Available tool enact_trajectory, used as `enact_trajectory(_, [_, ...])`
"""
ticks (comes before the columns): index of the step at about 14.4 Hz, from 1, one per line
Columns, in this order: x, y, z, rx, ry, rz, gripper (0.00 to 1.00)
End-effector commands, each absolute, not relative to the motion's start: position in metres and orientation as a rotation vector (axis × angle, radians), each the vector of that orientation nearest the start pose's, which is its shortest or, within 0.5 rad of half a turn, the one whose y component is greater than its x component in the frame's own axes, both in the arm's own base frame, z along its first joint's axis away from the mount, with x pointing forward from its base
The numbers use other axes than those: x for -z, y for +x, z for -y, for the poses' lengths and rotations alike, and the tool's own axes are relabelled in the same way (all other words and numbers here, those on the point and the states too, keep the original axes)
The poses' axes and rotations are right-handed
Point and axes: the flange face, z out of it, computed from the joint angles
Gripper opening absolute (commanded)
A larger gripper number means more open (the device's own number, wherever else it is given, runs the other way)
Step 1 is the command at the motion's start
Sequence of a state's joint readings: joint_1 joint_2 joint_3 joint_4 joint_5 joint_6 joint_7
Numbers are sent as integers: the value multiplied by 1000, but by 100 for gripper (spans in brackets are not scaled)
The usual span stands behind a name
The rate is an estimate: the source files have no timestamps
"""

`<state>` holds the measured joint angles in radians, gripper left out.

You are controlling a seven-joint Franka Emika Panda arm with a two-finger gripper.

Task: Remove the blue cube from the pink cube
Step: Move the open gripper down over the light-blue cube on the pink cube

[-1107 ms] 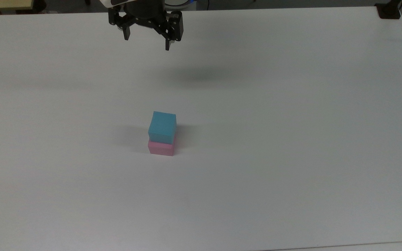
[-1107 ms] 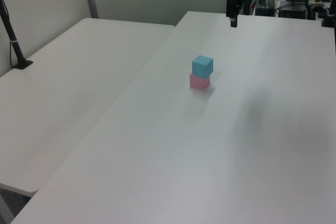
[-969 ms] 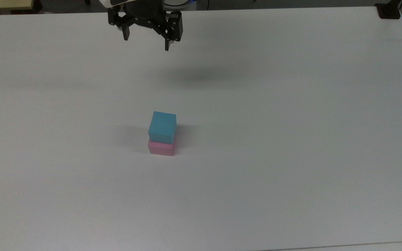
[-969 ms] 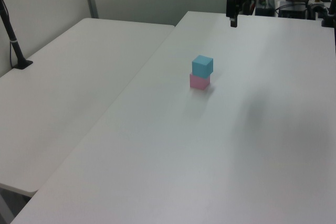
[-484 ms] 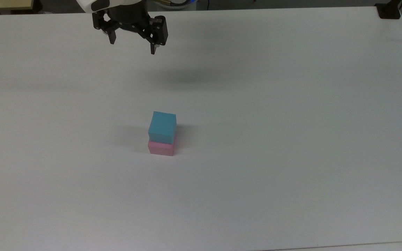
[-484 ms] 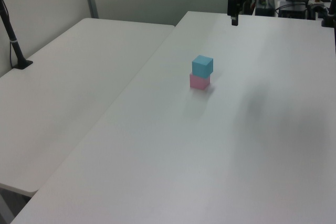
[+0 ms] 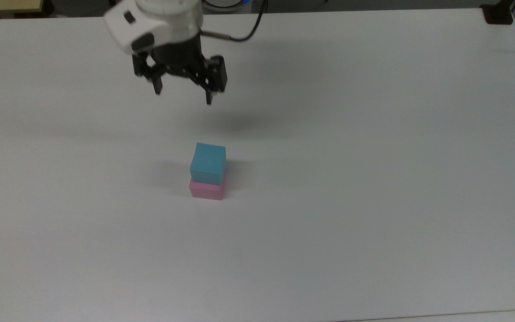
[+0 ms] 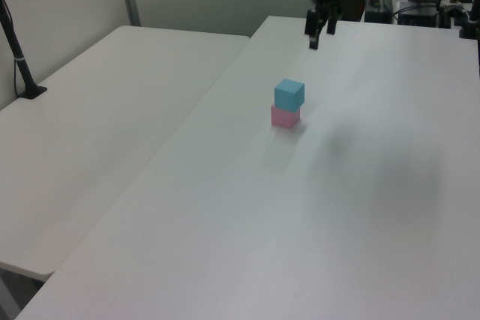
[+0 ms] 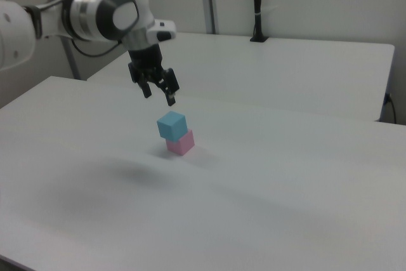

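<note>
The blue cube [image 7: 208, 163] is seated on the pink cube [image 7: 206, 190] at mid-desk [image 7: 373, 179]. The hand [image 7: 182, 96], released and empty, is held raised beyond the stack, presumably for a descent over it.

My white table [image 7: 373, 134] carries the pink cube [image 7: 206, 190] near its middle, resting directly on the bare surface, with the blue cube [image 7: 208, 163] stacked on top, sitting slightly askew; a second white table [image 8: 112, 110] adjoins it
</note>
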<state>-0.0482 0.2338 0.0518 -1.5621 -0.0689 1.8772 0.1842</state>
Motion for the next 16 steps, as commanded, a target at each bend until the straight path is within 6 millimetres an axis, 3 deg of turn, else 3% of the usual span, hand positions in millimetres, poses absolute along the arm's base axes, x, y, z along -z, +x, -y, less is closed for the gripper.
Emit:
enact_trajectory(1, [-468,669,-28,167,-3159,-188,100])
enact_trajectory(5, [-427,685,-53,209,-3160,-201,100])
enact_trajectory(8, [-407,692,-53,227,-3188,-220,100])
enact_trajectory(12, [-420,698,-39,276,-3202,-235,100])
enact_trajectory(16, [-423,697,-44,269,-3193,-241,100])
